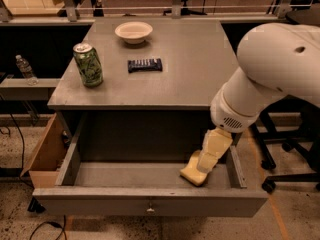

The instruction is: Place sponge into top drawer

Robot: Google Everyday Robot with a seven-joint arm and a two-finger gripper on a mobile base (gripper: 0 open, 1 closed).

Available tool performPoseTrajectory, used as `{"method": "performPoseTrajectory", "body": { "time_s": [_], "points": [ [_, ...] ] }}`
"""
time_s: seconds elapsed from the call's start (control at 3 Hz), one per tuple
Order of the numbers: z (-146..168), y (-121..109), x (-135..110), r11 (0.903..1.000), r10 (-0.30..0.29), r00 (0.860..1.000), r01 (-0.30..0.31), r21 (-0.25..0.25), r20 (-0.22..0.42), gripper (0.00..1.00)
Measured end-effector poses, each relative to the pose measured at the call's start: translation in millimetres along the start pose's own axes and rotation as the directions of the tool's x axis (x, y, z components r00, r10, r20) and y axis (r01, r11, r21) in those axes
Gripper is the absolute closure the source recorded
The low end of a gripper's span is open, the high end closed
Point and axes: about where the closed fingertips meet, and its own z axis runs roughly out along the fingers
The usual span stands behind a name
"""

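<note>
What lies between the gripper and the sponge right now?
Nothing. In the camera view the gripper is down at the right end of the open top drawer, right against the sponge; no gap shows.

Looks down steeply from just in front of the desk [190, 59], near, facing its far edge over the open top drawer [100, 202]; catches the gripper [206, 163] inside the drawer's right end.
</note>
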Motion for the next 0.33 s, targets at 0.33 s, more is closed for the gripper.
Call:
{"method": "performPoseTrajectory", "body": {
  "time_s": [0.33],
  "points": [
    [-0.7,0.2,-0.3,1.0,-0.001,1.0,0.001,0.001,0.0,0.0]
  ]
}}
